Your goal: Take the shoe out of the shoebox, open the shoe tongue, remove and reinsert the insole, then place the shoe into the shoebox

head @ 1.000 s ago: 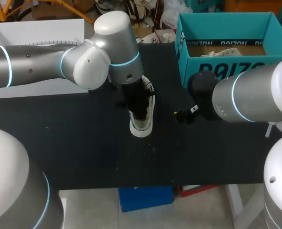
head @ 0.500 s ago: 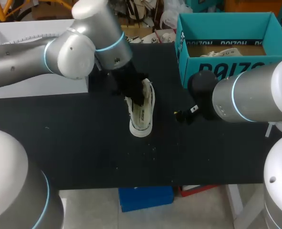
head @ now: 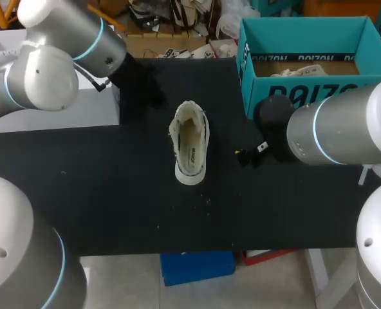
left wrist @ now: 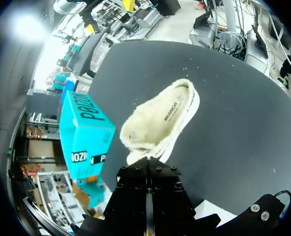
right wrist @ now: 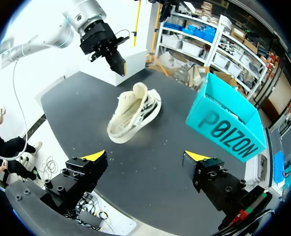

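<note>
A pale low-top shoe (head: 190,147) lies near the middle of the black table (head: 113,206), its mouth gaping and its printed insole (head: 192,151) seated inside. The teal shoebox (head: 306,61) stands at the shoe's two o'clock. The left gripper (right wrist: 121,65) hangs at ten o'clock, fingers pressed together and empty. The right gripper (right wrist: 145,156) sits at three o'clock, spread wide. The next move is probably lifting the insole or boxing the shoe, and either needs a fresh grasp. The shoebox's contents are hard to make out.

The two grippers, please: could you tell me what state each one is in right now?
Left gripper: shut, fingers together, with nothing between them; the shoe lies ahead of it.
Right gripper: open, holding nothing.
</note>
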Available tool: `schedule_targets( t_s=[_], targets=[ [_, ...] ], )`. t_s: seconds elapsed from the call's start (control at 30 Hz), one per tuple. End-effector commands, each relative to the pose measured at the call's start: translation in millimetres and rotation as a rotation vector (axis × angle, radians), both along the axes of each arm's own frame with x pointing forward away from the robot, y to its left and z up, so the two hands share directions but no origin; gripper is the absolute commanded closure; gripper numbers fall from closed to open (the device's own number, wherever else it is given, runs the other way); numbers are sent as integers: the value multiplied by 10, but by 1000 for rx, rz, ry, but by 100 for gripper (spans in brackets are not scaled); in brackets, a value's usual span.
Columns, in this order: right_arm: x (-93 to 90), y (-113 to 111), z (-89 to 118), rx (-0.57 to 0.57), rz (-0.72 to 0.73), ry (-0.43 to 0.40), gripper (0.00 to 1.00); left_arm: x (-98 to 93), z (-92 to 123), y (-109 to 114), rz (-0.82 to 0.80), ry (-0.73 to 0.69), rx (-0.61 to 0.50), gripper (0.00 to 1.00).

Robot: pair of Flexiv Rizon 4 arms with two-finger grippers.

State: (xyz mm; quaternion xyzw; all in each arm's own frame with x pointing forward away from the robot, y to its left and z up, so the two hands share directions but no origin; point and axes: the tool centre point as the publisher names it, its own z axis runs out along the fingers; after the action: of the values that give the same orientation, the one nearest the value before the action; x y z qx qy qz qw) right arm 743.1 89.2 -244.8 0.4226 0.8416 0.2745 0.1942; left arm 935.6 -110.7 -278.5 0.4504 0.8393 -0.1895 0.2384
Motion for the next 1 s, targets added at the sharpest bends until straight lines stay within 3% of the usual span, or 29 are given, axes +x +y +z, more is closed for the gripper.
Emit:
schedule_targets(
  t_s=[0.03, 0.23, 0.47, 0.63, 0.87, 1.0],
  targets=[
    [-3, 16, -4, -2, -3, -1, 0, 183, -129, -54, 33, -9, 18, 100],
    [-3, 16, -4, -2, -3, -1, 0, 587, -336, -216, 45, 8, 48, 100],
    [-3, 16, -4, -2, -3, -1, 0, 729, -557, -506, 0, 67, 52, 100],
    [-3, 16, -4, -2, -3, -1, 0, 459, -556, -635, -50, 86, 35, 100],
    [-3, 16, -4, -2, -3, -1, 0, -81, -528, -511, -51, 94, 13, 100],
    [-3, 16, -4, -2, -3, -1, 0, -285, -606, -492, -56, 118, 6, 100]
  ],
)
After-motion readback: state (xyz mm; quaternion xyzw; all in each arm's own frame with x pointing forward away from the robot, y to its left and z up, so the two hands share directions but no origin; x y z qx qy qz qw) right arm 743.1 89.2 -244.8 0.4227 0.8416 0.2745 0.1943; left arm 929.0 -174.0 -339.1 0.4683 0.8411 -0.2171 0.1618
